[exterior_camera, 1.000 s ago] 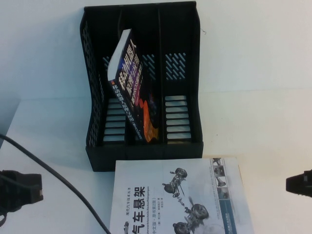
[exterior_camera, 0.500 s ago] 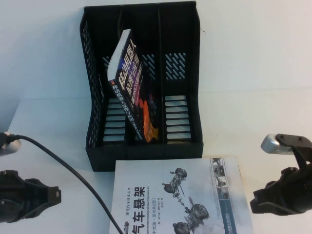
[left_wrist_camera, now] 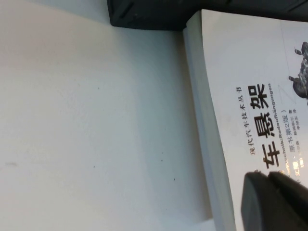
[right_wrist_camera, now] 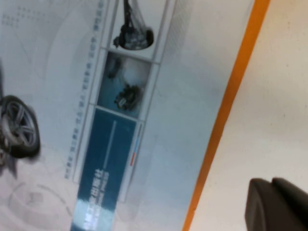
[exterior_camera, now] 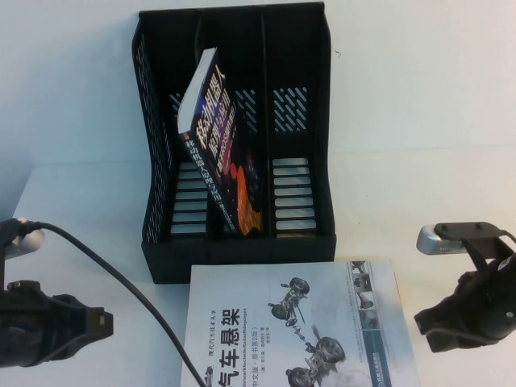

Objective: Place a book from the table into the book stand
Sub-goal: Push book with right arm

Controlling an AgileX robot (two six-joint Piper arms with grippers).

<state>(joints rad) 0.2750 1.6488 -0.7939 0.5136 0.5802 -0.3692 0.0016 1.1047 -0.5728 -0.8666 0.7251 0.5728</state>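
Note:
The white book [exterior_camera: 298,330] with suspension drawings and a black title lies flat on the table [exterior_camera: 419,121], just in front of the black book stand [exterior_camera: 242,251]. My left gripper [exterior_camera: 101,325] is shut and empty, raised near the book's left spine edge; in the left wrist view its tips [left_wrist_camera: 269,177] hang over the cover [left_wrist_camera: 250,72]. My right gripper [exterior_camera: 421,321] is shut and empty at the book's right edge; in the right wrist view [right_wrist_camera: 270,185] it is over bare table beside the cover [right_wrist_camera: 159,96].
A dark book with big white characters [exterior_camera: 214,137] leans in the stand's left and middle compartments. The stand's right compartment [exterior_camera: 294,193] holds nothing. A black cable [exterior_camera: 105,274] runs across the table from my left arm. An orange strip [right_wrist_camera: 226,110] runs along the book's right edge.
Both grippers have moved inward from the sides toward the white book, the right one further into view. The book and the stand have not moved.

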